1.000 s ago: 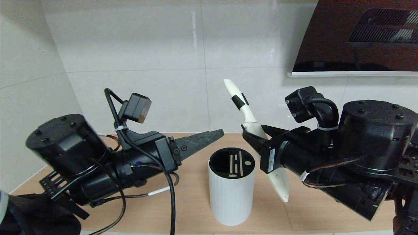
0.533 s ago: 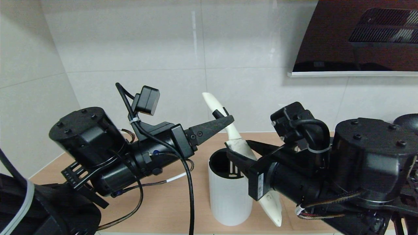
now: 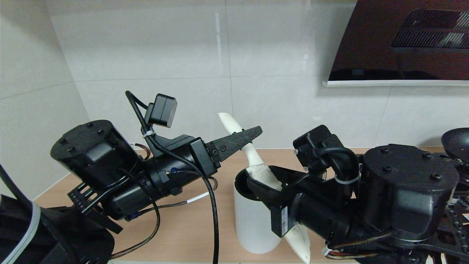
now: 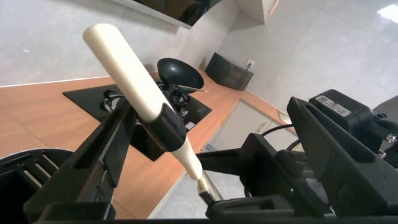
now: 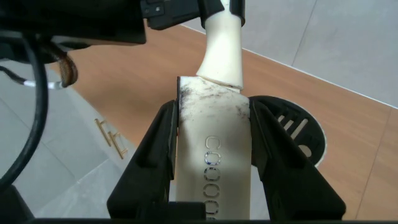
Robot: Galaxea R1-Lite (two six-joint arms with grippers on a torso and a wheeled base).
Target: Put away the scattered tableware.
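**A:** What do we have in the right gripper [image 3: 262, 178]?

**B:** Its jaws are clamped on a white knife [image 3: 253, 156], pressing the two edges of the blade right where the handle begins. In our right wrist view the blade sits snug between the two black fingers, and we see a row of oval holes down its middle.

**A:** How does the knife lie from there?

**B:** It is tilted. The handle rises up and away from the gripper toward our left side. The blade runs down past the gripper toward us, tip low.

**A:** And the left gripper [image 3: 253, 132]?

**B:** It sits at the upper part of the handle, crossing in front of it beside the black band. It is wide open.

**A:** What is beneath the right gripper?

**B:** The white ribbed utensil holder [image 3: 253, 223] stands upright just under and behind it. Its dark slotted top shows beside the blade. The blade tip hangs outside the holder, low at its near right side.

**A:** And farther out?

**B:** The holder stands on a wooden countertop [image 3: 205, 227]. We have a white tiled wall [image 3: 183, 55] behind both grippers and a dark range hood [image 3: 403, 40] above and to the right of the right gripper. Off to its right a black pan [image 3: 454, 141] sits on a stove [image 4: 84, 94].
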